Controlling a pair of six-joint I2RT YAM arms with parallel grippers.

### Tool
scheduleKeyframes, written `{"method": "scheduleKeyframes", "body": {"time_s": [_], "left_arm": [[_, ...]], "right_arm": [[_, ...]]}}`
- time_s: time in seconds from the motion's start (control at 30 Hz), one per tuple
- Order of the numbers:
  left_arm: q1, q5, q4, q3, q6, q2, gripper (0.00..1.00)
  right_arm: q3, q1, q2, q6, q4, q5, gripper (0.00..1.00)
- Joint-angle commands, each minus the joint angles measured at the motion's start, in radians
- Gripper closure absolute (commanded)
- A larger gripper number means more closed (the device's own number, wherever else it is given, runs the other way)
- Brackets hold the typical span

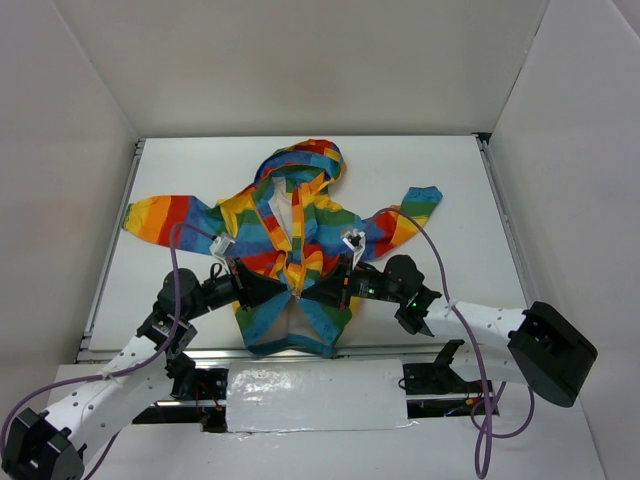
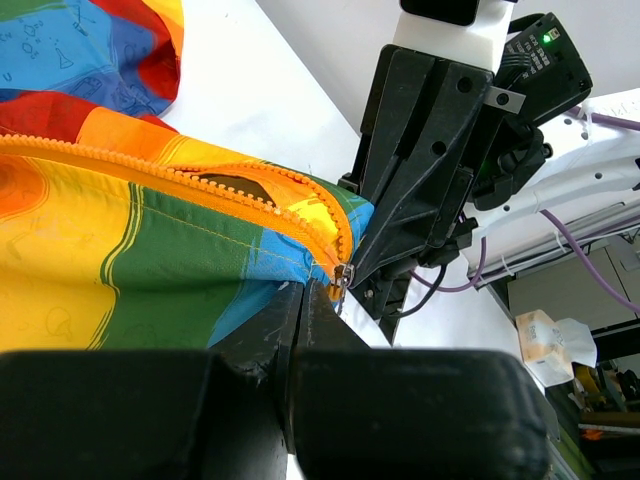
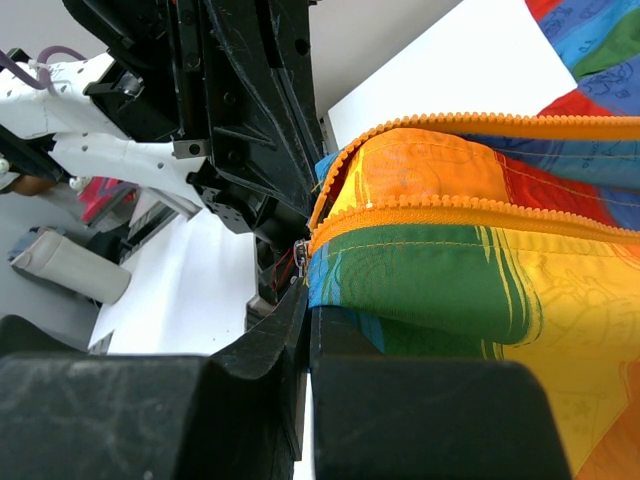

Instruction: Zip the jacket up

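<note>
The rainbow-striped jacket [image 1: 325,222] lies on the white table with its lower front held up off it, hood at the far end, front open above the waist. Both grippers meet at the orange zipper [image 2: 200,165] low on the front. My left gripper [image 1: 283,290] is shut on the jacket's [image 2: 150,260] blue-green edge [image 2: 308,292], just short of the small metal slider [image 2: 343,275]. My right gripper [image 1: 320,293] comes in from the other side, shut on the jacket's [image 3: 450,280] facing edge [image 3: 308,300] below the slider [image 3: 300,255]. The two zipper rows [image 3: 480,215] split apart beyond the slider.
The table [image 1: 450,180] is boxed in by white walls at the back and both sides, with metal rails along the left [image 1: 110,250] and right [image 1: 505,230] edges. Purple cables [image 1: 430,250] loop over the jacket's sleeves. The sleeves spread out left and right.
</note>
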Motion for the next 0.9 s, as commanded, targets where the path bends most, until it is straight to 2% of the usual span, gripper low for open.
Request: {"method": "scheduleKeyframes", "body": {"time_s": [0.0,0.4,0.87], "left_arm": [[-0.003,0.018,0.043,0.027,-0.005,-0.009,1.00],[-0.003,0.034,0.056,0.008,-0.005,-0.011,1.00],[-0.003,0.057,0.057,0.005,0.018,-0.006,1.00]], "right_arm": [[0.034,-0.004,-0.011,-0.016,0.040,-0.003,1.00],[0.064,-0.004,-0.008,-0.013,0.003,0.015,1.00],[0.122,-0.003,-0.013,-0.016,-0.146,0.038,1.00]]}}
